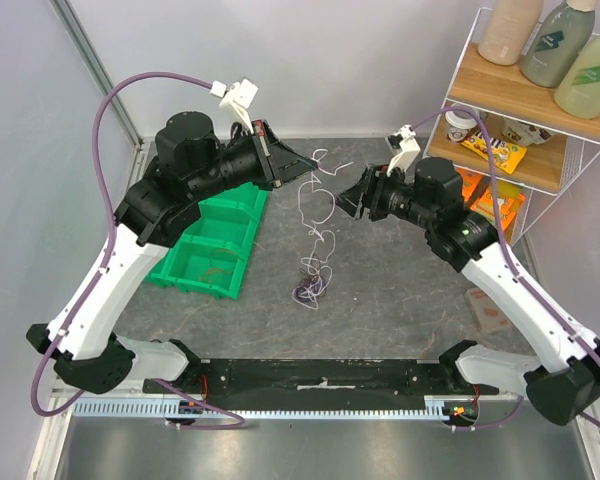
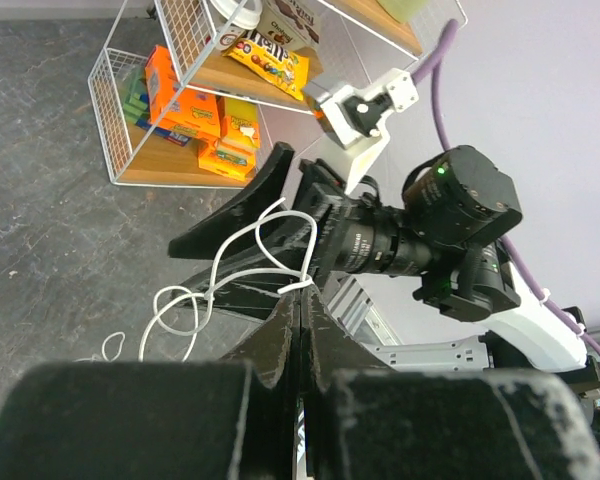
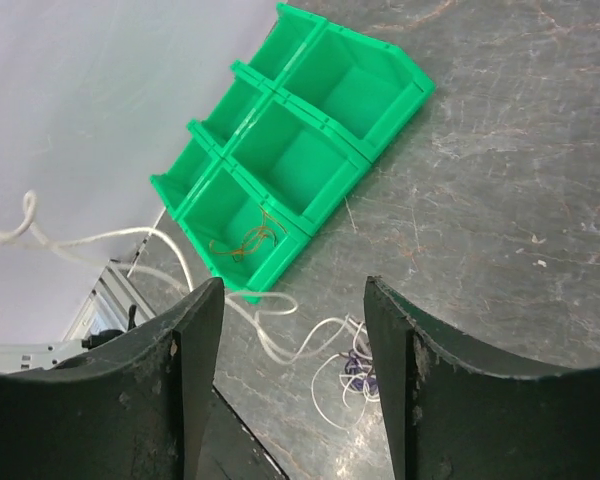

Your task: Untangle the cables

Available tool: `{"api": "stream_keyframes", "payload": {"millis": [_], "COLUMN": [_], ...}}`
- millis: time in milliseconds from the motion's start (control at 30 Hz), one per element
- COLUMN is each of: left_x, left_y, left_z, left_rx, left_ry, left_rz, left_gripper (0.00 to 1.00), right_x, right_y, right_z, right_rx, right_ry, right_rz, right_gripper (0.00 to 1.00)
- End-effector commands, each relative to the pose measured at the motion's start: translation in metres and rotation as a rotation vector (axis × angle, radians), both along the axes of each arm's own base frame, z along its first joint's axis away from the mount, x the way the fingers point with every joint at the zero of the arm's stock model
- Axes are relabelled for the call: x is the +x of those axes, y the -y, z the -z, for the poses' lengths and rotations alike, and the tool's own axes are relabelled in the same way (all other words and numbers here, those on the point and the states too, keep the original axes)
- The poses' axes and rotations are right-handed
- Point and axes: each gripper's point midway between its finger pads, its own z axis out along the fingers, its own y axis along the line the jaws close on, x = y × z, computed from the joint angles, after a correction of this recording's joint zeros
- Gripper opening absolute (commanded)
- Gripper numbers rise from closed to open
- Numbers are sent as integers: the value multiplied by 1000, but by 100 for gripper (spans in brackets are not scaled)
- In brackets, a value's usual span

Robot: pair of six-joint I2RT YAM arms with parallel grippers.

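One grey counter [image 1: 400, 300] carries everything. Two arms reach from its near edge towards the middle of the far half, their tips facing each other and near together. A wire shelf [image 1: 500, 95] with bottles and snack packs stands at the far right corner. Green bins [image 1: 215, 240] sit along the left edge, and one near compartment holds a thin orange cable [image 3: 248, 240].

The left claw [image 1: 305, 163] is fully closed, pinching the white cable [image 2: 296, 287] at its fingertips. The right claw [image 3: 295, 370] stands wide apart and grips nothing. In the left wrist view the white loops hang across its gap, but contact cannot be judged.

The cables [image 1: 310, 285] lie as a small purple, white and dark clump at mid-counter. The white strand rises from it towards the claws.
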Motion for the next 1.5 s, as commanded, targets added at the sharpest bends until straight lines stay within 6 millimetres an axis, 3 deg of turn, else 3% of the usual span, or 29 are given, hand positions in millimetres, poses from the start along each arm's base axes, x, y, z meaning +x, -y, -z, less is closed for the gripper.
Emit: {"api": "stream_keyframes", "payload": {"millis": [0, 200, 400, 500, 600, 700, 733, 767, 800, 867, 900, 933, 1067, 1167, 1200, 1300, 1467], "left_x": [-8, -6, -8, -10, -9, -8, -5, -1, 2, 7, 11, 10, 5, -17, -27, -48, -77], "left_y": [-6, -4, -5, -5, -5, -5, -7, -11, -17, -29, -35, -38, -34, -13, -6, -3, -5], "left_z": [-13, -3, -6, -7, -6, 2, 7, 14, 23, 36, 43, 47, 82, 92, 79, 69, 62], "left_rx": [-39, -7, -11, -15, -12, 18, 35, 56, 86, 125, 138, 138, 152, 62, -10, -125, -127], "left_ry": [26, 13, 24, 22, 22, 21, 9, -12, -45, -95, -114, -129, -196, -203, -155, -74, 100], "left_rz": [11, 16, 21, 24, 27, 25, 13, -11, -39, -88, -105, -94, 6, 187, 276, 356, 394], "left_gripper": [2, 2, 2, 2, 2, 2, 6, 21, 44, 75, 85, 89, 90, 84, 83, 83, 83], "right_x": [-17, -29, -39, -33, -35, -38, -38, -40, -43, -52, -55, -61, -74, -77, -78, -75, -66], "right_y": [12, 2, -27, -35, -47, -46, -42, -37, -33, -27, -24, -22, -18, -14, -12, -12, -12], "right_z": [-40, -51, -40, -29, -21, -29, -32, -38, -44, -57, -62, -69, -94, -112, -117, -123, -116], "right_rx": [21, 87, 166, 151, 164, 167, 157, 153, 155, 174, 185, 206, 269, 289, 295, 302, 296], "right_ry": [110, 128, 72, 47, 5, 25, 35, 50, 66, 79, 75, 75, 81, 107, 113, 115, 80], "right_rz": [-8, -75, -173, -182, -220, -229, -215, -200, -190, -187, -188, -193, -205, -198, -196, -182, -150], "right_gripper": [66, 68, 65, 61, 45, 4, 0, 0, 0, 0, 0, 0, 0, 0, 0, 0, 0]}}
